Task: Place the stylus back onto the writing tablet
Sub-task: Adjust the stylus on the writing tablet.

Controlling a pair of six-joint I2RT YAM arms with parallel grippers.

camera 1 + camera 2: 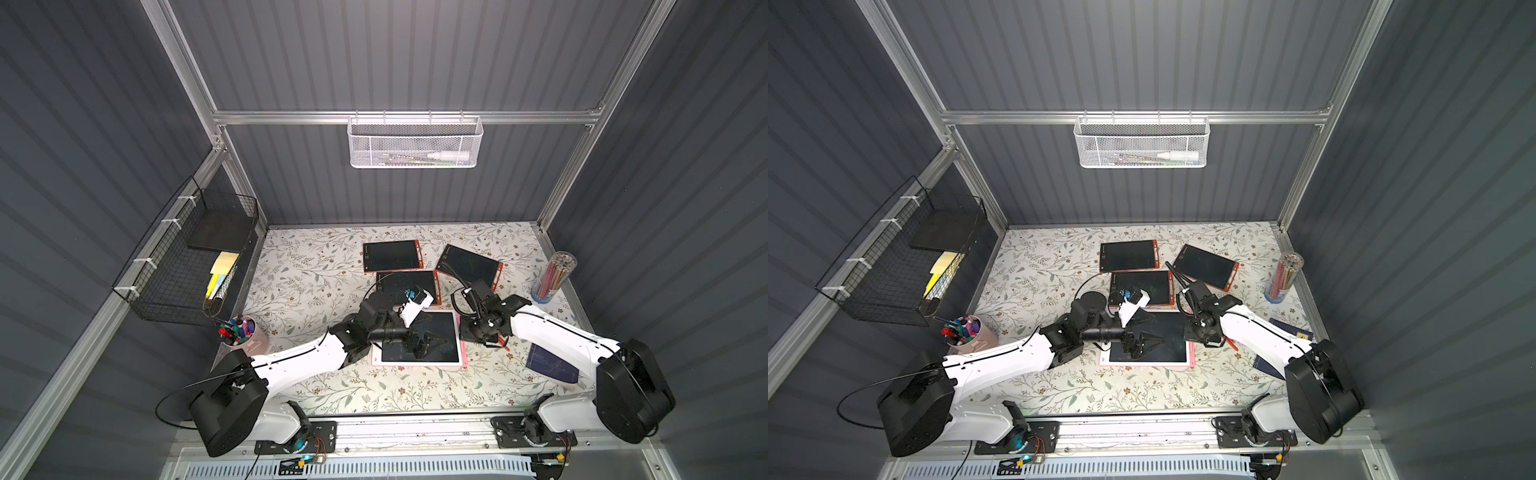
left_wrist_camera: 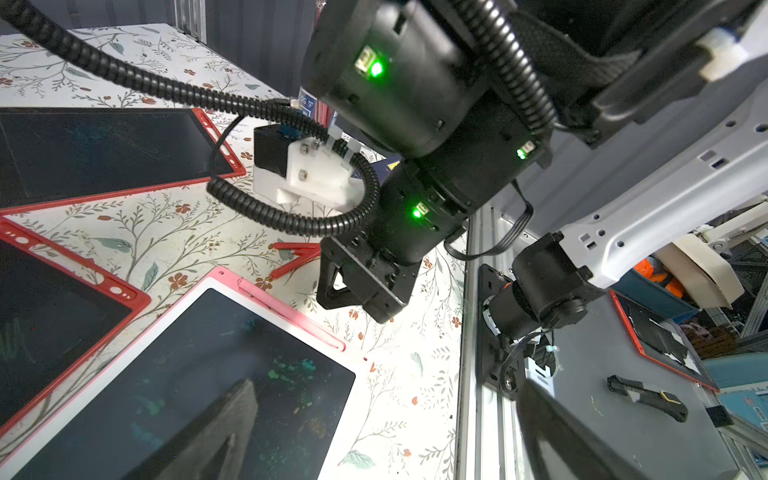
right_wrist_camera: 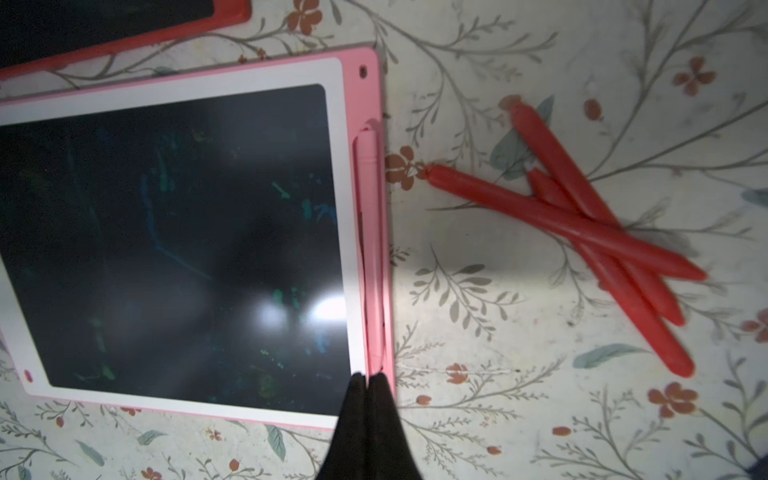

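Note:
The pink-framed writing tablet (image 1: 419,361) (image 3: 336,166) lies flat at the middle front of the table. Its pink stylus (image 3: 371,249) (image 2: 286,309) lies along the tablet's right edge, in the side groove. My right gripper (image 3: 368,376) is shut with nothing between its jaws, and its tips rest at the near end of the stylus. In the top views only its body (image 1: 484,328) shows, beside the tablet's right edge. My left gripper (image 1: 436,343) (image 2: 386,386) hovers wide open over the dark screen, holding nothing.
Three red styluses (image 3: 582,224) (image 1: 503,343) lie crossed just right of the tablet. Red-framed tablets (image 1: 391,255) (image 1: 469,266) (image 1: 407,286) lie behind. A pencil jar (image 1: 555,276) stands at the right, a marker cup (image 1: 241,330) at the left, and a dark blue booklet (image 1: 548,365) lies under the right arm.

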